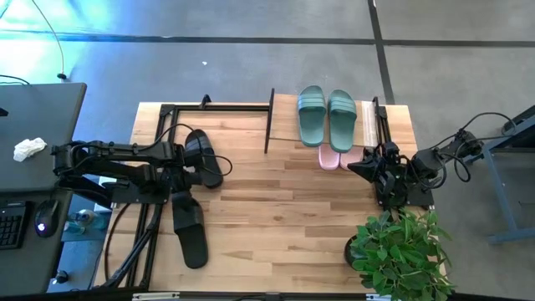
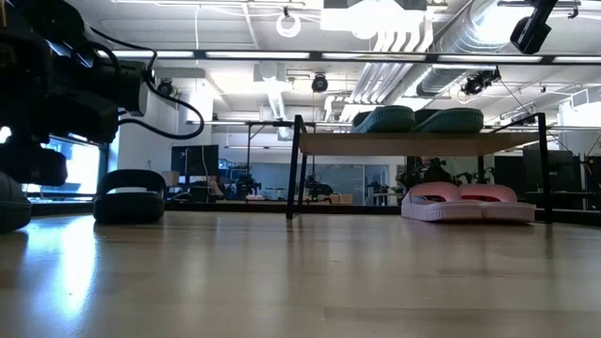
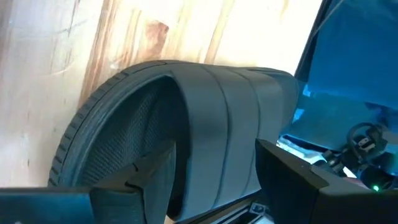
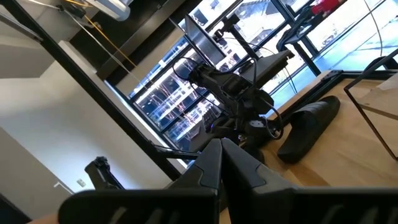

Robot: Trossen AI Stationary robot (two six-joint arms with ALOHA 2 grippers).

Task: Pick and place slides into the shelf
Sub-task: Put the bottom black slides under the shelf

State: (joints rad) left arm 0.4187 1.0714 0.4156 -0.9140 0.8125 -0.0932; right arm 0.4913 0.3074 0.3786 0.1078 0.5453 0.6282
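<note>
From above, the low wooden shelf on thin black posts (image 1: 368, 113) sits at the far edge of the light wooden worktop (image 1: 276, 217). Two sage-green rubber slides (image 1: 326, 117) lie side by side on its top board. Two light-pink slides (image 1: 338, 157) poke out from its lower level. Two black rubber slides are well apart from the shelf, over by the left arm: one (image 1: 203, 159) is under the left pincer (image 1: 185, 159), the other (image 1: 188, 226) lies nearer the far edge. The right pincer (image 1: 368, 165) waits beside the pink slides, shut tight

From worktop height, the green pair rests on top of the shelf and the pink pair below it. One black slide (image 2: 130, 195) sits far from the shelf

In the left wrist view, the left pincer stands wide, one finger on each side of the black slide's broad strap (image 3: 217, 137), not squeezing yet. The slide looks light, soft and bendy, so the strap seems the best place to grab

In the right wrist view, a black slide (image 4: 309, 127) shows far off
</note>
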